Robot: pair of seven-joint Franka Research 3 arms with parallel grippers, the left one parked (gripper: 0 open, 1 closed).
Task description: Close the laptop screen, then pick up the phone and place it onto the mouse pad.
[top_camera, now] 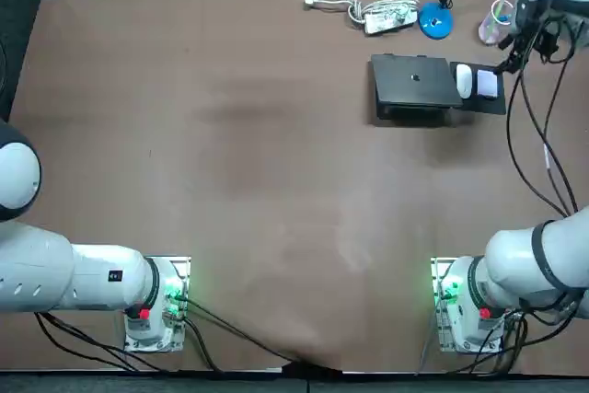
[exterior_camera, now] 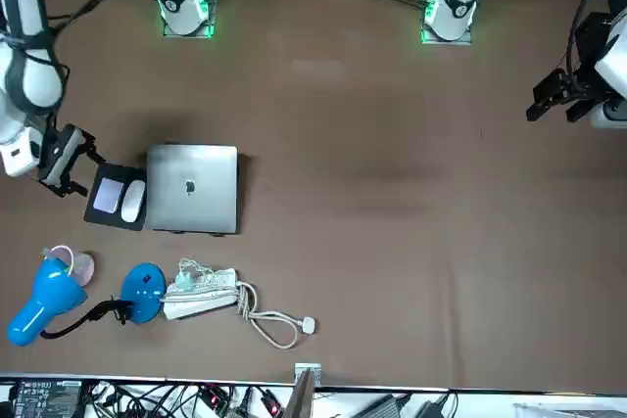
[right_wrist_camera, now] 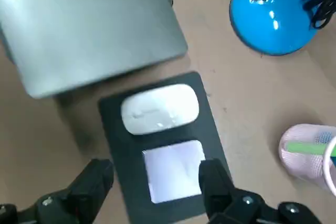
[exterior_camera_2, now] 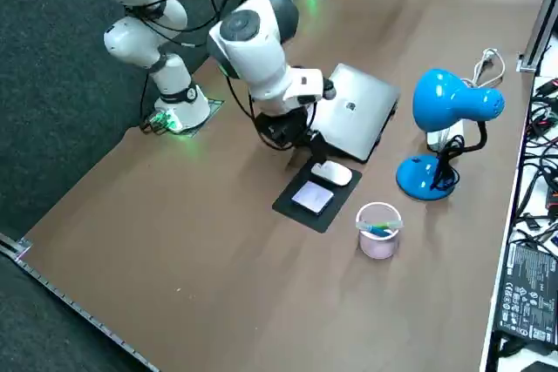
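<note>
The silver laptop [top_camera: 414, 80] [exterior_camera: 193, 188] [exterior_camera_2: 353, 119] [right_wrist_camera: 89, 24] lies shut at the table's far right. Beside it the black mouse pad [top_camera: 479, 104] [exterior_camera: 102, 215] [exterior_camera_2: 292, 208] [right_wrist_camera: 118, 150] carries a white mouse [top_camera: 464, 80] [exterior_camera: 132, 200] [exterior_camera_2: 332, 173] [right_wrist_camera: 160, 108] and the phone [top_camera: 487, 86] [exterior_camera: 108, 195] [exterior_camera_2: 312, 197] [right_wrist_camera: 176, 169], which lies flat with a pale face up. My right gripper [top_camera: 504, 66] [exterior_camera: 61, 168] [exterior_camera_2: 296, 141] [right_wrist_camera: 156, 172] hovers just above the pad's outer edge, open, nothing between its fingers [right_wrist_camera: 100, 174].
A blue desk lamp [top_camera: 435, 20] [exterior_camera: 59, 301] [exterior_camera_2: 445, 111] [right_wrist_camera: 273, 11] and a pink cup [top_camera: 495, 23] [exterior_camera: 76, 263] [exterior_camera_2: 378, 229] [right_wrist_camera: 310, 148] stand just beyond the pad. A white power strip [top_camera: 386, 14] [exterior_camera: 201, 293] with its cable lies by the far edge.
</note>
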